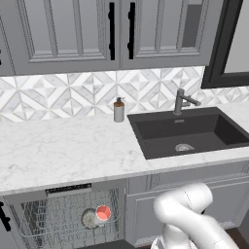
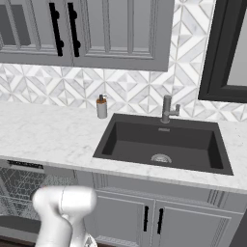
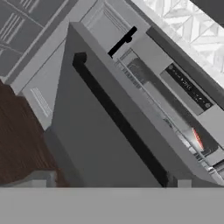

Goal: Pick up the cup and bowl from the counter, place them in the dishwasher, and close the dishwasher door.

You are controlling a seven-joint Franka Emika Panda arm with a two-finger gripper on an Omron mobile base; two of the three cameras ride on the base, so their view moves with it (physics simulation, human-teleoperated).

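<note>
Dishwasher [image 1: 68,214] stands open under the left stretch of the counter [image 1: 63,151], its dark control strip just below the marble edge and its grey wire rack [image 1: 58,221] in plain sight. Inside the rack stands the cup [image 1: 101,213], leaning a little, its red-pink inside facing up, and right against it on the left sits a rounded grey shape that is probably the bowl [image 1: 89,218], though the wires blur its outline. In the hand view the red of the cup glows through the gap above the dishwasher door [image 3: 105,144].

That door is swung part of the way up: the hand view looks along its flat dark grey outer face, with the long black bar handle [image 3: 118,118] running diagonally across it. Dark wooden floor [image 3: 22,140] shows beside the door's lower edge.

The white arm [image 1: 192,219] bends low in front of the sink cabinet [image 1: 194,204], its elbow level with the cabinet doors. The fingers themselves are barely visible at the bottom of the hand view; they stand wide apart and hold nothing.

On the counter, a soap dispenser [image 1: 119,110] stands against the patterned backsplash, left of the black sink [image 1: 189,131] and its grey faucet [image 1: 182,101]. Grey upper cabinets [image 1: 73,29] with black handles hang above.
</note>
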